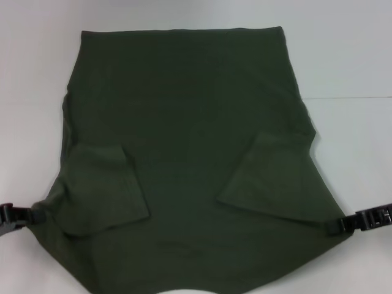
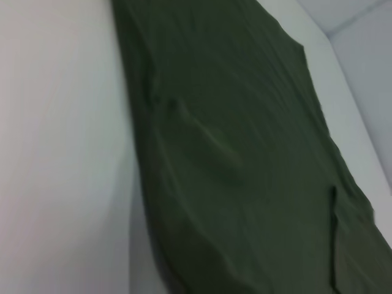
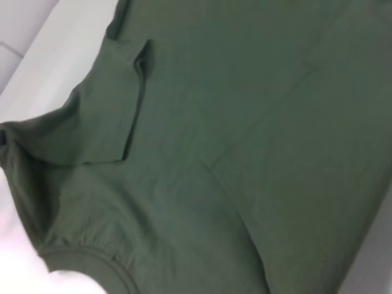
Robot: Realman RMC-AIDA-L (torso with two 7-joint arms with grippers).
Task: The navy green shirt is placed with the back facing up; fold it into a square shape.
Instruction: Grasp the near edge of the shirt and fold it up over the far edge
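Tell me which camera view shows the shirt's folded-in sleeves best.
The head view: it shows the whole shirt with both sleeves folded inward, the left sleeve and the right sleeve. The right wrist view shows both folded sleeves and the collar. The left wrist view shows mostly the plain back and one edge.

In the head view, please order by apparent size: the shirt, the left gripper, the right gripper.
1. navy green shirt, by far the largest.
2 and 3. right gripper and left gripper: both cut by the frame edge, so I cannot rank them.

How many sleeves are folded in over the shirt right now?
2: left sleeve lies folded inward near the left gripper; right sleeve folded inward near the right gripper.
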